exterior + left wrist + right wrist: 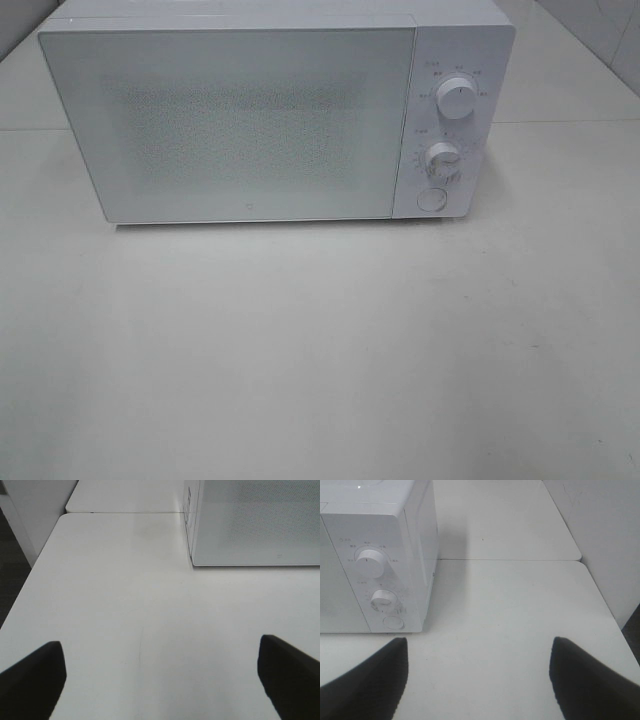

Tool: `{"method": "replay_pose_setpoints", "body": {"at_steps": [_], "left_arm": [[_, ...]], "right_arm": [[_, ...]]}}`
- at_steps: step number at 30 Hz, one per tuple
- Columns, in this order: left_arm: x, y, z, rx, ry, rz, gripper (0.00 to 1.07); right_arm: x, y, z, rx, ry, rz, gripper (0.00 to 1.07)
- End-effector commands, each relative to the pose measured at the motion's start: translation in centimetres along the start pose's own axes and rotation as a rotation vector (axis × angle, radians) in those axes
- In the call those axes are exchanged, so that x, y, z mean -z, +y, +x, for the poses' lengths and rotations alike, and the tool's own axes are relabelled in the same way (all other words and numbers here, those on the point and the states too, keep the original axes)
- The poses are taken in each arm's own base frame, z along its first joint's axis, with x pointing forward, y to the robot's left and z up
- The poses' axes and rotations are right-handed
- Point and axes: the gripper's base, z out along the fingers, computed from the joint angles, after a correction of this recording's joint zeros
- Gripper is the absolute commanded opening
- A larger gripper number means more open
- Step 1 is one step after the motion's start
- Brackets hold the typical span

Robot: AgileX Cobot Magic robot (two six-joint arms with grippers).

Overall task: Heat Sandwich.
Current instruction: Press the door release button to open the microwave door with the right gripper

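My left gripper [160,644] is spread wide, its two black fingers [31,685] far apart at either edge of the left wrist view, with only bare tabletop between them. It has hold of nothing. It hangs low over the white matte table [320,350], pointing forward along the surface. Ahead of it is the near left corner of the white box-shaped microwave oven [255,525], well apart from my fingertips.

My right gripper [480,641] is also parted, a little less widely, and its dark fingers [365,685] close on nothing. It is likewise low and level, aimed across the table at the microwave's right end. From there I see the control panel with its upper round white dial [370,562], its lower round white dial [384,600] and the round white button [393,623] beneath them. This gripper is clear of the oven too, touching nothing.

Neither arm reaches into the high camera's view. That view shows only the oven standing at the back of the table, its frosted speckled door [230,120] shut flush with the front.

The sandwich appears in none of my views. Whether it sits behind that clouded door I cannot tell, since the panel lets nothing through.
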Motion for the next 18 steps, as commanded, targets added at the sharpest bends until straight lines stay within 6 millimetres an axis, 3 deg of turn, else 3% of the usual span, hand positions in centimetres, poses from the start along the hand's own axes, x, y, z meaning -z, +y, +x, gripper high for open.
{"method": "replay_pose_setpoints", "body": {"at_steps": [1,18], "left_arm": [[0.2,-0.1,0.2,0.01,-0.025,0.003,0.98],[0.2,-0.1,0.2,0.01,-0.025,0.003,0.98]], "right_arm": [[-0.8,0.0,-0.5,-0.006,-0.021,0.001,0.76],[-8.1,0.4,-1.8,-0.052,-0.09,-0.024,0.76]]}}
